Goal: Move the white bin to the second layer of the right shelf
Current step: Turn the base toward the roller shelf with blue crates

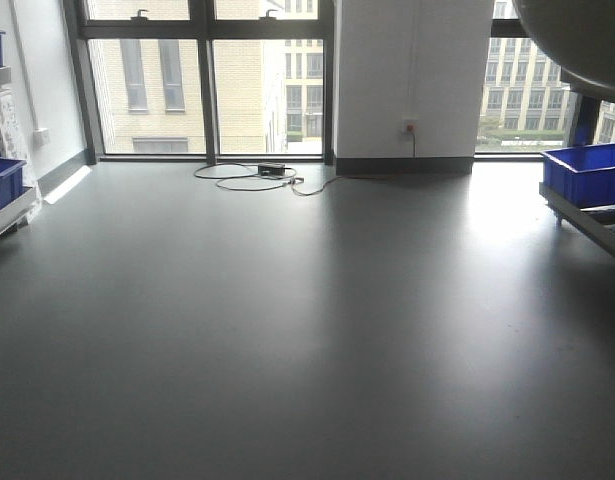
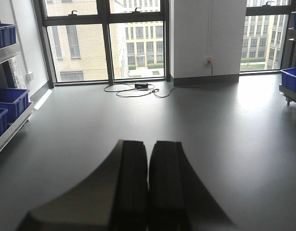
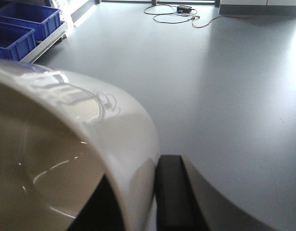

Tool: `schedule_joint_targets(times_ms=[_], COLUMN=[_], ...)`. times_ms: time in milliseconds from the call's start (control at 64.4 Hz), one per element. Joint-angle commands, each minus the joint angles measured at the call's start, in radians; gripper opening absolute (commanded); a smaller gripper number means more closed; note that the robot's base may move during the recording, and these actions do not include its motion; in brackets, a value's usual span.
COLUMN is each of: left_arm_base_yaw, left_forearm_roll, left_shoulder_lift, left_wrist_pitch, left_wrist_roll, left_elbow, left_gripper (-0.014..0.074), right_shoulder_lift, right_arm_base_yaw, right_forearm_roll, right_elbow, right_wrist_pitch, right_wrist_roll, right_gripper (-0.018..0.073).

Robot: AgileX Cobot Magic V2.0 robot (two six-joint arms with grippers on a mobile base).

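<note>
Cream-white plastic of the white bin (image 3: 66,144) fills the near left of the right wrist view, its wall clamped between the right gripper's (image 3: 138,175) dark fingers (image 3: 172,192), above the grey floor (image 3: 234,96). The left gripper's (image 2: 148,147) jaws are pressed together, empty.

A broad white pillar (image 1: 412,70) stood at the far side of the room. Left of the pillar, tall dark-framed windows (image 1: 152,95) reached nearly to the floor, and a beige building (image 1: 249,90) was visible through them. Low on the pillar sat a wall socket (image 1: 409,127). A cable (image 1: 242,180) lay in loops left of the pillar's foot, with a black adapter (image 1: 271,168) among them. The grey floor (image 1: 287,330) before the pillar was smooth and reflected the daylight. Far left of the pillar, blue crates (image 1: 2,182) stood on a rack (image 2: 6,52) along a white wall (image 1: 47,90). Far right of it was another blue crate (image 1: 585,170).
</note>
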Motion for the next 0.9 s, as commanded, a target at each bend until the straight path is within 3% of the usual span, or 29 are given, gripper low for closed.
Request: schedule_joint_targets(times_ms=[0, 885], left_arm_base_yaw=[0.001, 0.001], left_forearm_roll=[-0.006, -0.006], left_shoulder_lift=[-0.014, -0.014], left_wrist_pitch=[-0.085, -0.085], left_wrist_roll=[-0.003, -0.003], left_elbow=[0.037, 0.037], left_gripper=[0.0085, 0.0085], right_shoulder_lift=[0.003, 0.003], right_arm_base_yaw=[-0.005, -0.005], right_forearm_roll=[-0.003, -0.003], right_elbow=[-0.032, -0.032], right_wrist_pitch=[-0.107, -0.109], right_wrist_roll=[-0.003, -0.003], right_gripper=[0.0049, 0.0049])
